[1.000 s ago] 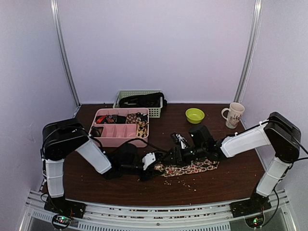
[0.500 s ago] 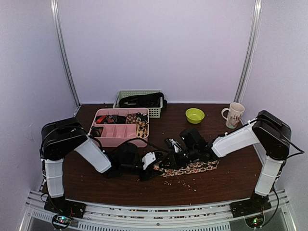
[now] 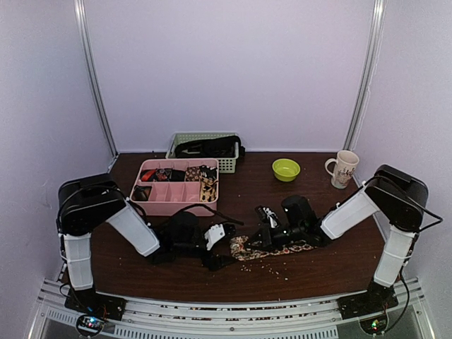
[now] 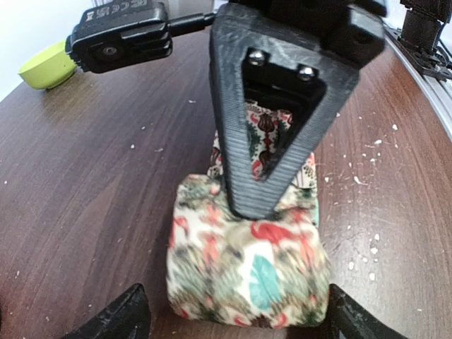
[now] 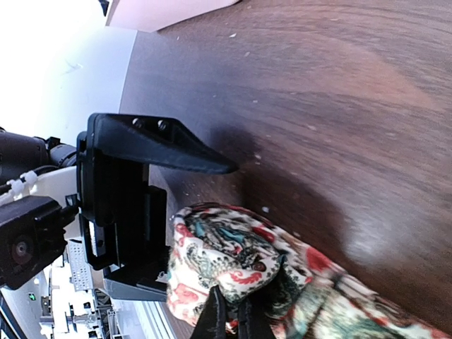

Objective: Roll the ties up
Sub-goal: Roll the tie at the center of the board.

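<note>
One tie (image 3: 282,248), cream with red and teal print, lies on the dark table, its left end rolled into a bundle (image 4: 247,258). My left gripper (image 4: 239,316) stands open, one fingertip (image 4: 126,319) on each side of the bundle and apart from it. From the right, my right gripper (image 5: 229,314) is shut on a fold of the tie's rolled end (image 5: 233,254). In the left wrist view its black finger (image 4: 272,120) rests on top of the roll. Seen from the top camera, the left gripper (image 3: 220,251) and the right gripper (image 3: 256,240) meet at the tie's left end.
A pink divided tray (image 3: 176,203) holding small rolled items stands behind the left arm. Behind it is a green basket (image 3: 224,164) with black fabric. A green bowl (image 3: 286,169) and a mug (image 3: 344,168) stand at the back right. Crumbs dot the table near the tie.
My left gripper has opened wide and let go of the rolled end. The right gripper has shut on the tie's rolled end, and its arm has shifted slightly.
</note>
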